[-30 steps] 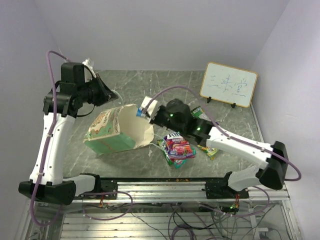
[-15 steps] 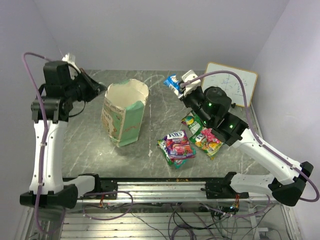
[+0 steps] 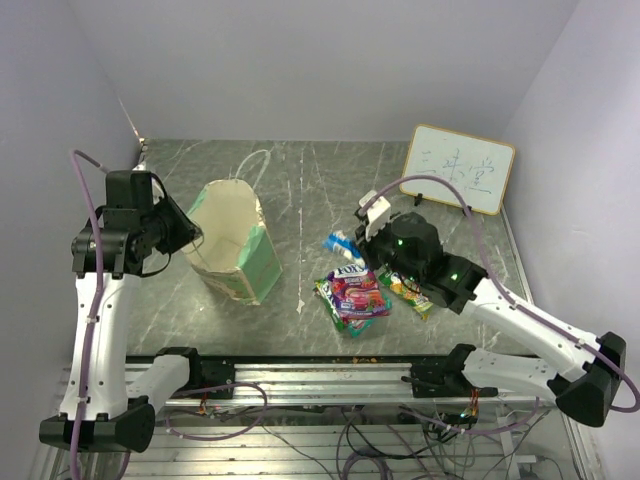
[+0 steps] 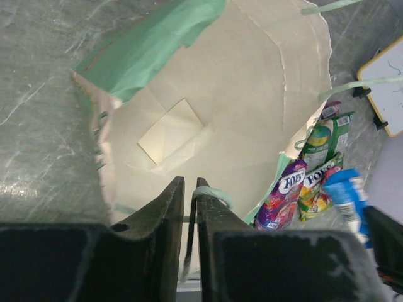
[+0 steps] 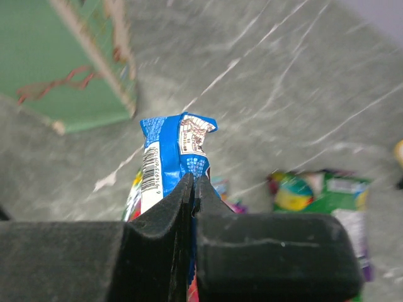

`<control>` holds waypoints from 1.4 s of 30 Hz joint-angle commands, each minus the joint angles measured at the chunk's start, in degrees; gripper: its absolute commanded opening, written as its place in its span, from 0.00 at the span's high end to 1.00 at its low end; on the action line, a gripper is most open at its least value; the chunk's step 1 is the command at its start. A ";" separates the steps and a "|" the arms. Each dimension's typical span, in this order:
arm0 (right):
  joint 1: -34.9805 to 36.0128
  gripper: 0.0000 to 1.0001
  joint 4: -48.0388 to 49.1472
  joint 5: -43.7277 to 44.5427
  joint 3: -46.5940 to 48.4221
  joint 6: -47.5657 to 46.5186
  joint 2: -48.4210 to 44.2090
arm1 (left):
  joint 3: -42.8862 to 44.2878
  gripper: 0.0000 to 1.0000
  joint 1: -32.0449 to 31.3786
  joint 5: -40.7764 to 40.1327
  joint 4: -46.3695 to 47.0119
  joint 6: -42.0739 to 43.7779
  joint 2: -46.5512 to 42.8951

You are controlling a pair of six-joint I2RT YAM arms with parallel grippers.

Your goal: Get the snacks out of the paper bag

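The mint-green paper bag stands left of centre, mouth up. My left gripper is opening at its near rim. In the left wrist view the jaws are around one of the bag's string handles, and the cream inside shows only folded paper, no packets. My right gripper is shut on a blue snack packet and holds it high near the pile. The right wrist view shows the jaws clamped on that blue packet. A purple-pink packet and green-yellow packets lie on the table.
A white framed whiteboard stands at the back right. The bag's other string handle sticks up behind it. The bag's lower corner is left of the blue packet in the right wrist view. A green packet lies to its right.
My right gripper pulled the blue packet out of the tipped bag, lifted it high, then carried it toward the pile. My left gripper set the bag upright and moved it left and lower.
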 commanded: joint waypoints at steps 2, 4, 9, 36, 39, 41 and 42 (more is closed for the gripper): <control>-0.11 1.00 2.38 -8.57 -8.21 11.21 -2.81 | 2.08 0.72 0.47 -2.90 -2.59 0.30 -2.02; 0.01 1.00 4.18 -9.48 -11.32 11.84 -3.67 | 1.91 0.67 0.47 -2.54 -3.08 -0.04 -2.70; -0.01 1.00 9.34 -9.17 -19.27 9.73 -5.44 | 0.99 0.39 0.47 -2.58 -3.72 -0.27 -5.69; -0.02 0.78 15.62 -6.47 -28.13 12.64 -8.05 | 18.02 0.00 0.51 -6.33 -6.68 5.65 -4.91; -0.04 0.72 15.87 -6.69 -27.73 12.41 -7.88 | 18.28 0.00 0.47 -6.67 -6.68 6.34 -4.94; -0.02 0.69 15.88 -6.64 -27.29 12.38 -7.79 | 18.42 0.00 0.47 -7.07 -6.83 6.79 -4.96; 0.01 0.67 15.80 -6.60 -26.97 12.35 -7.70 | 18.50 0.00 0.47 -7.20 -6.93 7.05 -5.04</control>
